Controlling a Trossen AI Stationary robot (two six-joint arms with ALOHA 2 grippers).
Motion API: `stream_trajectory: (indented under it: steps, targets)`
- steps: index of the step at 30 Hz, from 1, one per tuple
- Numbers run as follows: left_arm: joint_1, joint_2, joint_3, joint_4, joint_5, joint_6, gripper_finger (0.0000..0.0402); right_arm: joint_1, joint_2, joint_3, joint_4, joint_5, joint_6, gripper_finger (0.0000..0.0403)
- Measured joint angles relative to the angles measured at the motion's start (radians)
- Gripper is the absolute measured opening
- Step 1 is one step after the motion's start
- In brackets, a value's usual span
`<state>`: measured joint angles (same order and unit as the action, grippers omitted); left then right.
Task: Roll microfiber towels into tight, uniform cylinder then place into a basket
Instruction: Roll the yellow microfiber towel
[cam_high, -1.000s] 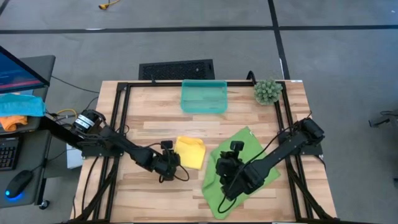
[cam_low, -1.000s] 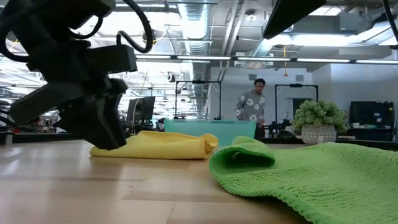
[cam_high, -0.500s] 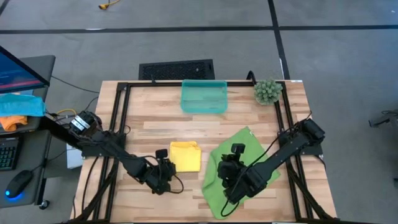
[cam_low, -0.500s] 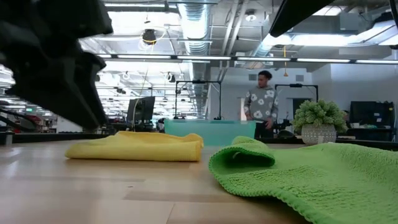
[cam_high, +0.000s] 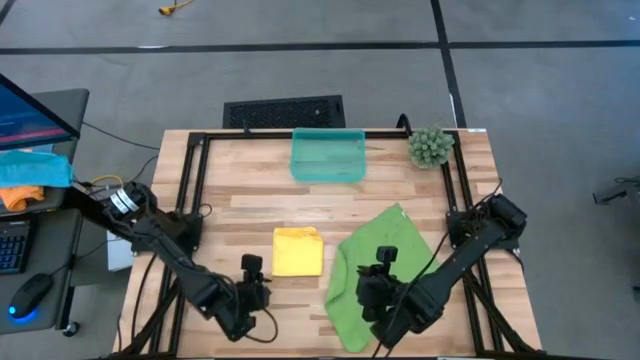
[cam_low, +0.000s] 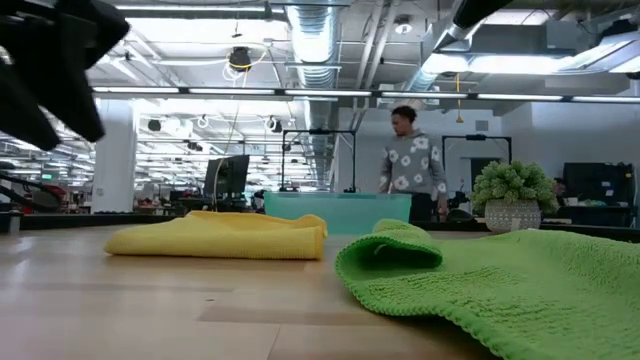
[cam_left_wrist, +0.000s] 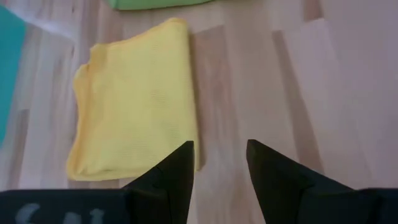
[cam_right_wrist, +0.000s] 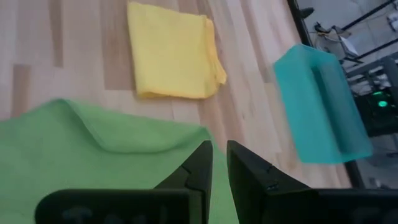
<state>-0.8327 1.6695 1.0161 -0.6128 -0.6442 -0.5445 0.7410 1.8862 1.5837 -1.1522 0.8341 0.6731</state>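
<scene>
Yellow towel (cam_high: 298, 250): folded flat into a neat rectangle, not rolled, mid counter (cam_high: 250, 190). Green towel (cam_high: 385, 270): spread loose w/ one corner flopped over, just right of yellow. Basket (cam_high: 327, 155): teal, at far edge. Left pincer (cam_left_wrist: 219, 163): gap moderate, holding nothing, near yellow towel's front edge. Right pincer (cam_right_wrist: 219, 163): narrow gap, nothing held, above green towel.

A light wooden butcher-block table (cam_high: 250, 200) with a black metal frame carries everything. On it lie a folded bright yellow microfiber towel (cam_high: 297, 251) near the middle, a larger lime green microfiber towel (cam_high: 395, 240) spread just beside it with one corner folded over, a translucent teal plastic basket (cam_high: 327, 154) at the far edge, and a small green potted plant (cam_high: 430, 146) in the far right corner.
</scene>
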Motion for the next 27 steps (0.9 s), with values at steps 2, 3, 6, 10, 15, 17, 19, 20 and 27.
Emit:
stream_trajectory:
  steps: [2,3,6,10,15,17,19,20,27]
  targets:
    - [-0.019,0.0,-0.006,-0.002,-0.016,-0.011,0.0141,-0.001,0.0,0.0,0.018,-0.007,0.0,0.0071]
    - [-0.027,0.0,-0.007,-0.008,-0.028,-0.016,0.0141,-0.002,0.0,0.0,0.03,-0.018,0.0,0.0071]
    - [-0.039,0.0,-0.007,-0.008,-0.042,-0.012,0.0141,-0.011,0.0,0.0,0.065,-0.051,0.0,0.0073]
    - [-0.038,0.0,-0.007,-0.003,-0.037,0.002,0.0141,-0.017,0.0,0.0,0.099,-0.079,0.0,0.009]
    - [-0.035,0.0,-0.007,-0.003,-0.033,0.013,0.0141,-0.017,0.0,-0.024,0.196,-0.085,-0.055,0.0137]
    - [-0.034,0.0,-0.007,-0.003,-0.039,0.029,0.0141,-0.023,0.001,-0.065,0.278,-0.089,-0.145,0.0156]
    - [-0.034,0.0,-0.007,-0.002,-0.048,0.041,0.0141,-0.034,0.001,-0.101,0.346,-0.094,-0.255,0.0171]
    - [-0.033,0.0,-0.007,-0.002,-0.05,0.052,0.0141,-0.042,0.001,-0.119,0.385,-0.094,-0.305,0.0177]
    - [-0.034,0.0,-0.007,0.002,-0.119,0.064,0.0141,-0.106,0.002,-0.236,0.698,-0.137,-0.535,0.0194]
